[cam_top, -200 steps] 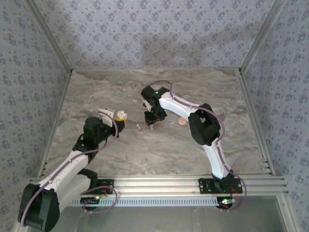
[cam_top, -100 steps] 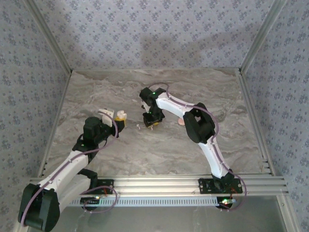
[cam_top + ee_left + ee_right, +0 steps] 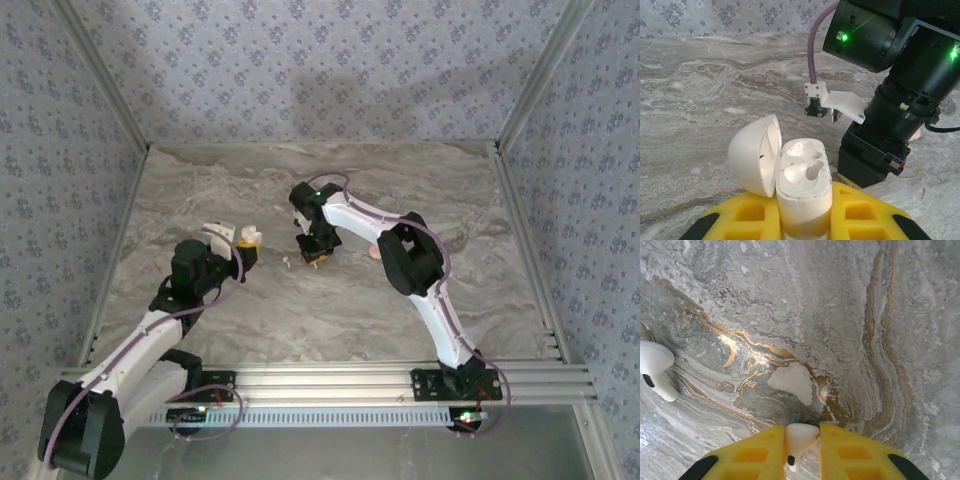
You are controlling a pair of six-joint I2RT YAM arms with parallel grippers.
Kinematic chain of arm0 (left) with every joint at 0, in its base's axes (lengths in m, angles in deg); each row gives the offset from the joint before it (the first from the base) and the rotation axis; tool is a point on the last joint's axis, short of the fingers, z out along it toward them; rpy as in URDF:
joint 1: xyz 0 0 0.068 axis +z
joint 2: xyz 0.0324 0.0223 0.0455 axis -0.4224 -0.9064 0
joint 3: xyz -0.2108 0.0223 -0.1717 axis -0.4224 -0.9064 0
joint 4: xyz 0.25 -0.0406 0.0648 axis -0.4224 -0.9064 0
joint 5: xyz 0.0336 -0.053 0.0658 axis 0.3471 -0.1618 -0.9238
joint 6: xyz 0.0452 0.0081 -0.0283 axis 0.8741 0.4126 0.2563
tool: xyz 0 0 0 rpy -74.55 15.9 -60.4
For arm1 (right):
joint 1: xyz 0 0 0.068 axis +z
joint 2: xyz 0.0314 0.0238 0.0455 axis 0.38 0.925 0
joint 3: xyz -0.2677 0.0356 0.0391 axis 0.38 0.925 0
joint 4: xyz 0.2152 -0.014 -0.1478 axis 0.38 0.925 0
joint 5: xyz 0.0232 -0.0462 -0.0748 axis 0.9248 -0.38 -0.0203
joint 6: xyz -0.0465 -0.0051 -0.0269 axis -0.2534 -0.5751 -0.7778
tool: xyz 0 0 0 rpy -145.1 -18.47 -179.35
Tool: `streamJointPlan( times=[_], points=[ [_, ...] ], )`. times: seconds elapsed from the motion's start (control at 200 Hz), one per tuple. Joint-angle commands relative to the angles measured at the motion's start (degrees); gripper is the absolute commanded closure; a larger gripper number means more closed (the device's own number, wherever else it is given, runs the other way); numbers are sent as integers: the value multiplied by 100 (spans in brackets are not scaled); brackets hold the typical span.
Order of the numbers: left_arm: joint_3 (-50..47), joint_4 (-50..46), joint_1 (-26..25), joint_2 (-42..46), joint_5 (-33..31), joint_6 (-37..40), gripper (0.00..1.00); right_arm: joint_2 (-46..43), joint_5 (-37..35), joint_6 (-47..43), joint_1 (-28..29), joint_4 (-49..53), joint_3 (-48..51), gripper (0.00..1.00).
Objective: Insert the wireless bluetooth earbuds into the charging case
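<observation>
Right wrist view: the right tool was clamped on a white stemmed plastic earbud, yellow pads pinching its bulb from both sides just above the grey marbled desk.
Earbud axis: the stem ran back between the pads, bulb foremost.
Second white earbud: lay loose on the desk, off to one side, apart from the grip.
Left wrist view: the left tool was shut around the base of a white oval plastic charging case, hinged lid swung open, both wells bare.
Bearing: from above, the case sat near the right tool, on its left, with the loose earbud between them; the right arm was the nearer to that earbud.
Room: open desk lay all round, side rails far off. The lid stood on the side away from the right arm, which appeared to leave the approach to the wells free.
</observation>
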Motion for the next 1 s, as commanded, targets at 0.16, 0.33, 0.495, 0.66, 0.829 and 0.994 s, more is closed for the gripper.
streamJointPlan(
  times=[0.16,0.33,0.495,0.66,0.829,0.994],
  points=[
    [101,249,18,-106,358,166,92,-744,-106,294,-26,-628,624,80],
    [-215,1300,-210,-516,594,91,93,-1924,-132,719,-187,-1868,1897,79],
    [-319,2474,-807,-1218,556,321,93,-3360,-135,1168,-450,-3701,3481,80],
    [-150,3591,-1379,-2109,711,755,94,-4608,-120,1569,-581,-5149,4845,80],
    [62,4773,-1671,-3017,867,827,95,-5502,-272,1814,-511,-6161,5728,81],
    [231,5459,-1874,-3542,856,860,95,-6203,-657,1908,-274,-6830,6399,79]
  ],
)
